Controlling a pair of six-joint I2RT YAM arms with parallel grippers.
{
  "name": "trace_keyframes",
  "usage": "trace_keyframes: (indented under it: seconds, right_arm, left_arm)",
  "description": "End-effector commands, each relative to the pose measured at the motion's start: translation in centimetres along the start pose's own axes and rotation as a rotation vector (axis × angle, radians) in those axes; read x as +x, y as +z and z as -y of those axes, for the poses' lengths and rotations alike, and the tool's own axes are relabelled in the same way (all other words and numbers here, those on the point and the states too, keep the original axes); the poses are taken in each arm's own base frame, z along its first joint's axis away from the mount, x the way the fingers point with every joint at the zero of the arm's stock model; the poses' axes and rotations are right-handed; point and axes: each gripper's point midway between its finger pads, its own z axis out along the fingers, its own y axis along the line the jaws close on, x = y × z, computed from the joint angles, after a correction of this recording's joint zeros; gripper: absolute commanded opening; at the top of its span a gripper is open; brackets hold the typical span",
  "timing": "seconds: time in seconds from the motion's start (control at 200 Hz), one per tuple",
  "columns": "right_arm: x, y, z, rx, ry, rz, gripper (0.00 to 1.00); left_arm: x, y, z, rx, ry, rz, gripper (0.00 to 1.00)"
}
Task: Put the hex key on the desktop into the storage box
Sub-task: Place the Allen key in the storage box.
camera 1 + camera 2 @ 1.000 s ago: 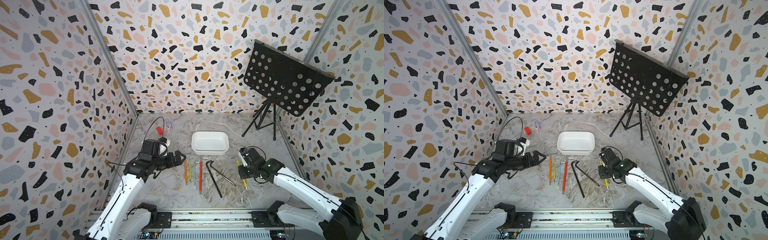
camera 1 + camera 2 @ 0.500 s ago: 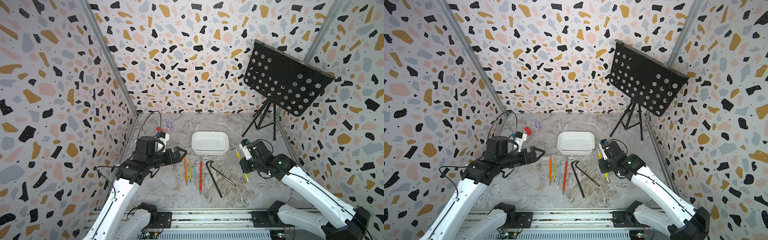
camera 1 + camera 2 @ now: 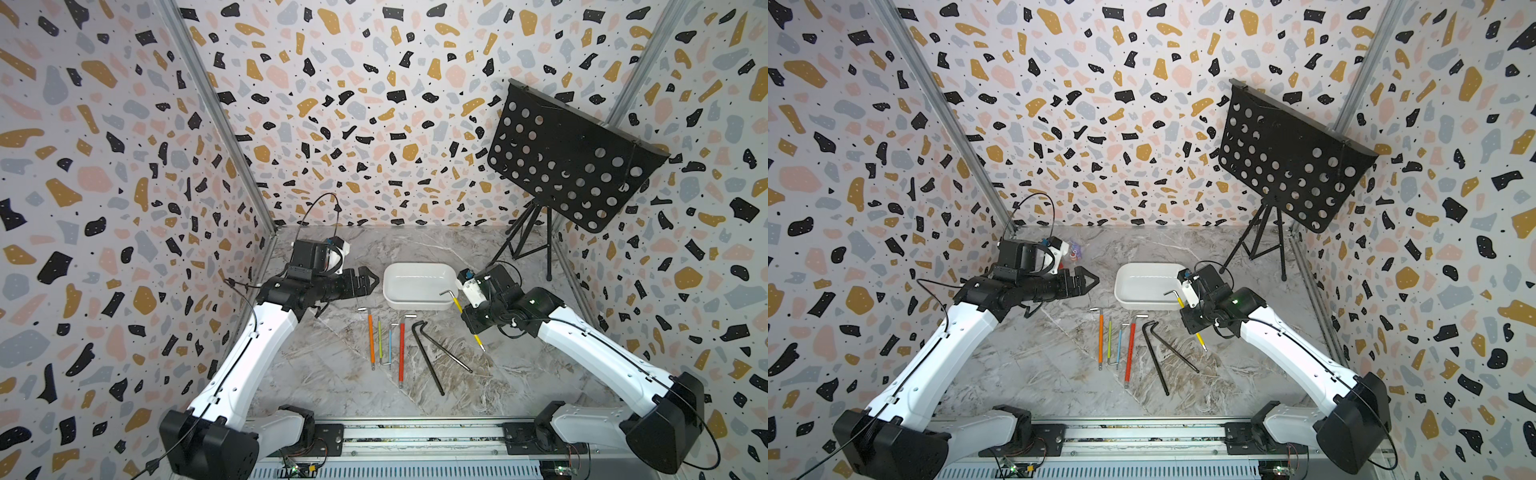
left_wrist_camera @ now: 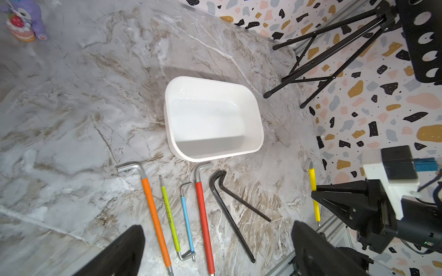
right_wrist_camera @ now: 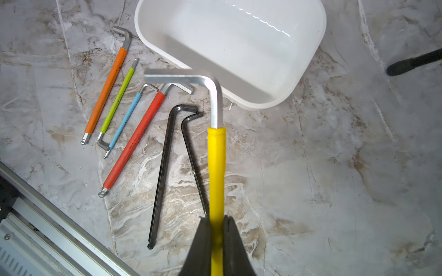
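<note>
Terrazzo walls all round, and in the middle of the frame the marble desktop (image 3: 332, 386) with the white storage box (image 3: 415, 304) standing empty at its centre. Here comes the change: a second ago the right gripper (image 5: 217, 221) was down low at the right end of the row of tools, and now it has come up and swung towards the box. Its jaws are pinched hard on the sleeve of the yellow hex key (image 5: 216, 155). The key is clear of the desktop, tilted, with its bare bent end poking over the right-hand rim of the box in both top views. So the pick is done and the carry looks nearly over. I reckon what remains is to bring it further over the box and let go.

The left gripper (image 3: 372, 280) has risen too and now hovers just left of the box, fingers spread wide, holding nothing.

Below the box the rest wait on the marble: the orange key (image 3: 371, 338), green key (image 3: 379, 336), blue key (image 3: 390, 345), red key (image 3: 401, 353) and two black keys (image 3: 428, 361) crossing at their bends. A black music stand (image 3: 573, 166) fills the upper right.

Writing? The green sleeve carries faint print, too small to read, and no brand shows anywhere
</note>
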Motion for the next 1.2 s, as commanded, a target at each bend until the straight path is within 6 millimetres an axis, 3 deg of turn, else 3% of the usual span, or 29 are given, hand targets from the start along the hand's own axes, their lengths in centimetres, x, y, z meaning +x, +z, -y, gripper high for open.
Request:
trace_keyframes:
  seconds: [0.0,0.375,0.781,1.021,1.196]
  right_arm:
    - [-2.9,-0.9,-0.3,0.003,-0.061,0.07,0.0]
    - [-6.5,1.2,0.8,0.066,-0.114,0.055,0.0]
    - [-10.7,3.9,2.1,0.064,-0.139,0.059,0.0]
    - [-12.7,5.9,1.4,0.009,-0.153,0.085,0.0]
    - [-13.9,6.7,1.1,-0.002,-0.191,0.093,0.0]
  left_arm:
    - [-2.4,0.3,1.7,0.07,0.07,0.051,1.0]
    - [-5.3,3.2,2.4,0.119,0.089,0.019,1.0]
    - [-3.3,5.7,-0.3,0.067,0.034,-0.044,1.0]
    - [-2.6,7.8,-1.1,0.083,-0.036,-0.11,1.0]
    - [-2.6,7.6,-2.2,0.037,-0.079,-0.093,1.0]
